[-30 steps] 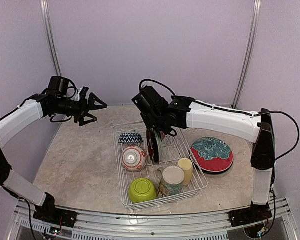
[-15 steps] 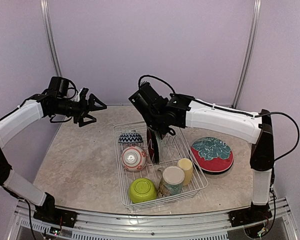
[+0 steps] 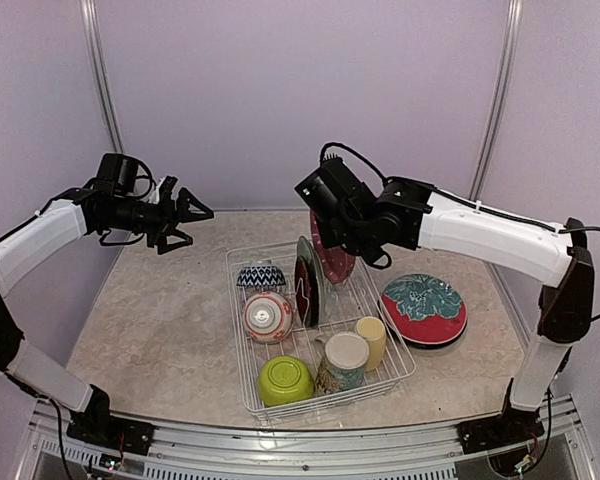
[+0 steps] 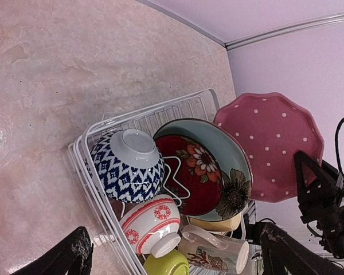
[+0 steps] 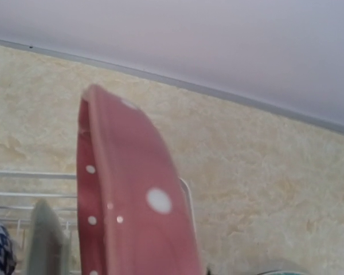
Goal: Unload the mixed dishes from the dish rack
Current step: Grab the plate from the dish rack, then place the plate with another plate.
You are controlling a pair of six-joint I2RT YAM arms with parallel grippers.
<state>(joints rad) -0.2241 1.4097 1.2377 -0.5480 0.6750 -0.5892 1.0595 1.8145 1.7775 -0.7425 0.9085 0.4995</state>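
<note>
My right gripper (image 3: 348, 240) is shut on the rim of a pink dotted plate (image 3: 333, 255), held upright above the back of the white wire dish rack (image 3: 242, 385). The pink plate (image 5: 132, 200) stands nearly edge-on in the middle of the right wrist view and hides the fingers. In the rack stand a teal-rimmed red floral plate (image 3: 305, 280), a blue zigzag bowl (image 3: 261, 275), a red-white bowl (image 3: 268, 316), a lime bowl (image 3: 285, 380), a cream mug (image 3: 344, 360) and a yellow cup (image 3: 372, 340). My left gripper (image 3: 185, 215) hangs open in the air, left of the rack.
A red plate with a teal leaf pattern (image 3: 424, 308) lies on the marble table to the right of the rack. Purple walls close in the back and both sides. The left wrist view looks down on the rack rim (image 4: 83, 154) and the bare table (image 4: 74, 69).
My right gripper has lifted the pink dotted plate up out of the rack's slots and to the right. The left arm has stayed still.
</note>
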